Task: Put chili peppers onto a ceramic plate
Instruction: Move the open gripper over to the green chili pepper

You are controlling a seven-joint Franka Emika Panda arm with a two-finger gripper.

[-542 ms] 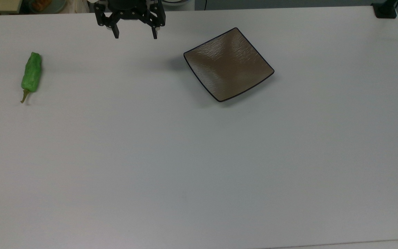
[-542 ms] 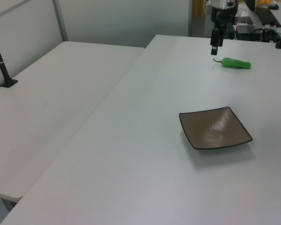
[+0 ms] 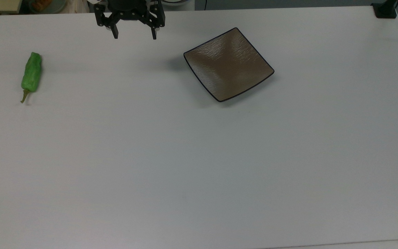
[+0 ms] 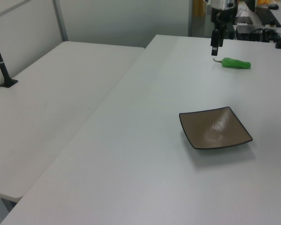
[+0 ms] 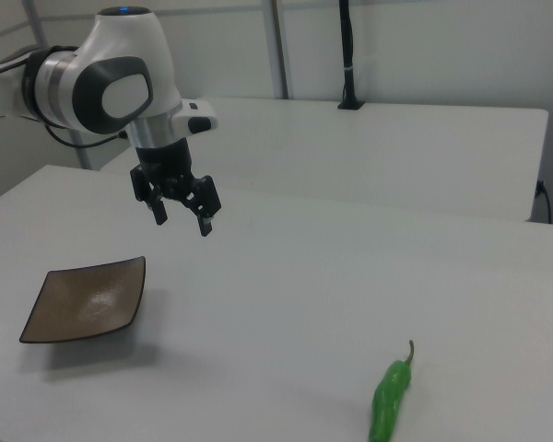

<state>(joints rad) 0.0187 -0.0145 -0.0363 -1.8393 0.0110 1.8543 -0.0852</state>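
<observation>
Approach step: black two-finger gripper (image 3: pixel 135 35), fingers spread and empty, hangs above the white table's (image 3: pixel 199 155) far edge; next, reach the wrinkled green chili pepper (image 3: pixel 31 75), well apart from the square brown ceramic plate (image 3: pixel 228 64).

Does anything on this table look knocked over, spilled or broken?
Nothing stands out. The green chili pepper lies whole on the white table, the square ceramic plate sits flat and bare apart from it, and the gripper hangs open above the table, holding nothing.
</observation>
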